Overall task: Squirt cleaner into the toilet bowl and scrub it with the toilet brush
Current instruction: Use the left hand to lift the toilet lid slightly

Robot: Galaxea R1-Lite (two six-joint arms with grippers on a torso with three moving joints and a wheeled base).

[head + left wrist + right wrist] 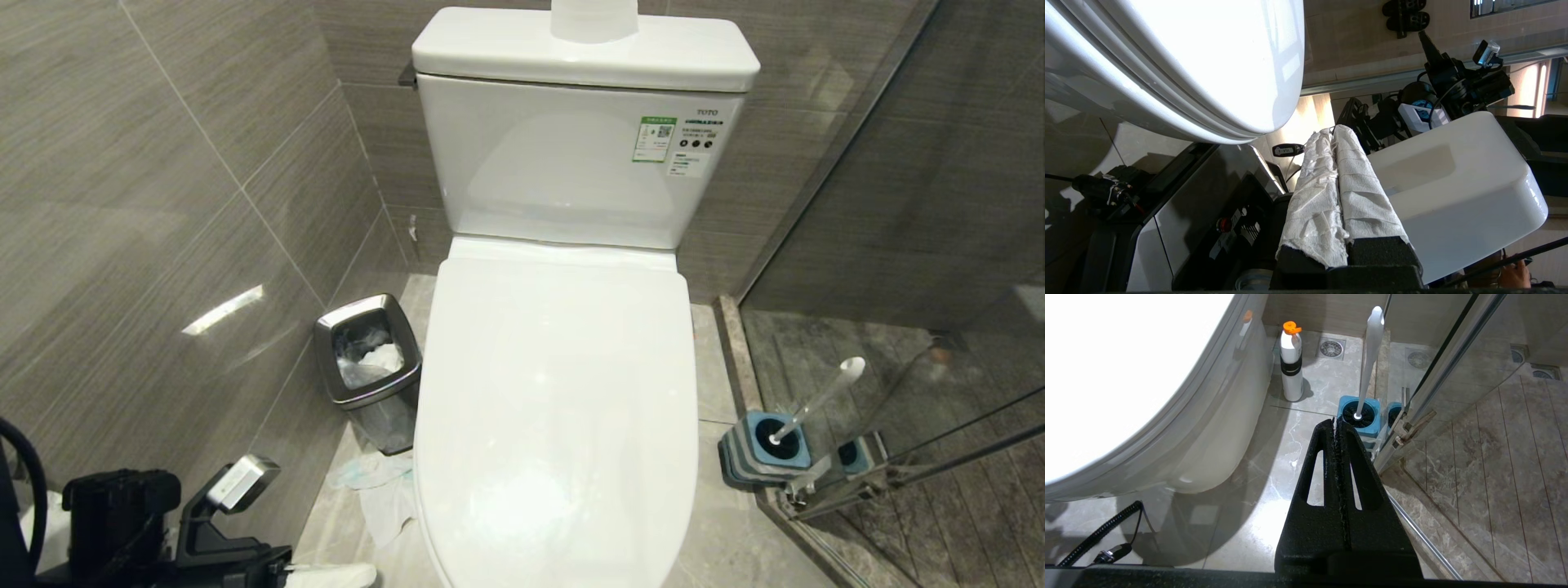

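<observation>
Trouble is most likely to start with the lid: in the head view the toilet bowl (555,392) is seen with its lid down, so the basin is hidden and cleaner squirted now would be spilled over the lid. The toilet brush (816,400) is seen leaning in its blue-topped holder (763,445) on the floor at the robot's right, just beside the glass door (914,457), and a careless pull could knock handle against glass or tip the holder. Only part of the left arm (163,523) is caught at the lower left corner, near the bin (367,359); no cleaner is seen here. In the left wrist view the left gripper (1337,130) is seen pressed together, its fingers wrapped in white paper, holding nothing, close beside the lid edge (1208,73); slipping is judged likely with such padding. In the right wrist view the right gripper (1336,422) is likewise pressed together and empty, just short of the holder (1359,416), with the brush (1372,355) upright beyond it. A bottle (1291,361) with an orange cap is seen against the bowl's base (1220,428); its label cannot be read, so it is only taken for the cleaner.
</observation>
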